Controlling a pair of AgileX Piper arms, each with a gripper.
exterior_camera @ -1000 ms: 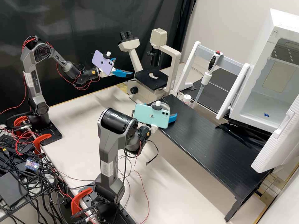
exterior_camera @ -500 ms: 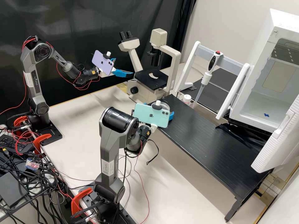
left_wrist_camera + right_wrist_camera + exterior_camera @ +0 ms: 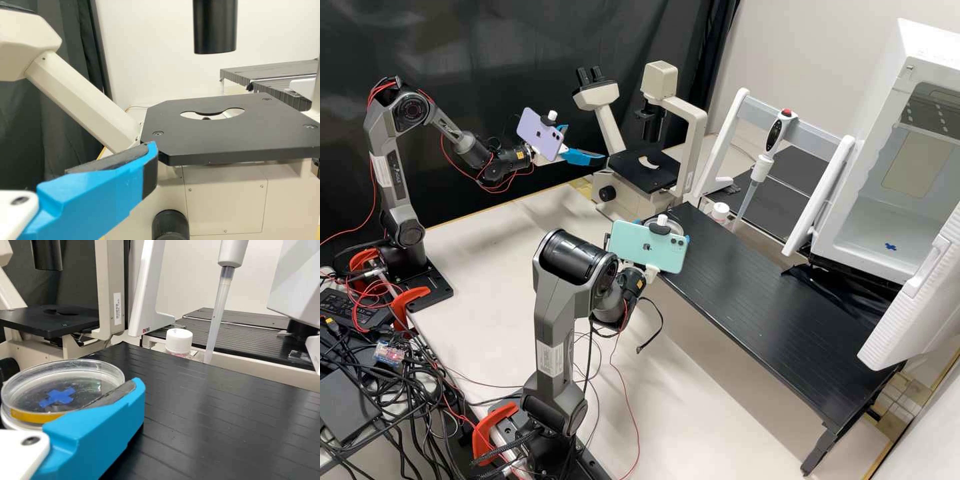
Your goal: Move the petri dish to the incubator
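Observation:
The right gripper (image 3: 663,239) is mostly behind a light green phone at the bench's left end in the high view. The clear round petri dish (image 3: 672,229) lies between its blue fingers, which are shut on its sides. In the right wrist view, one dark pad of the right gripper (image 3: 75,415) presses the rim of the petri dish (image 3: 95,371); a blue cross shows through the dish. The left gripper (image 3: 585,141) stands open before the microscope, holding nothing; one finger (image 3: 95,200) appears in the left wrist view. At the far right is the white incubator (image 3: 883,220), its door swung out.
The microscope (image 3: 643,170) stands behind the left end of the black bench (image 3: 753,287). A pipette (image 3: 762,160) hangs from a white stand in front of the incubator's left side. A white-capped bottle (image 3: 720,212) stands beyond the bench's back edge.
The right gripper's fingers have drawn in and shut on the dish, and its wrist with the phone has shifted slightly right. The left arm has kept still.

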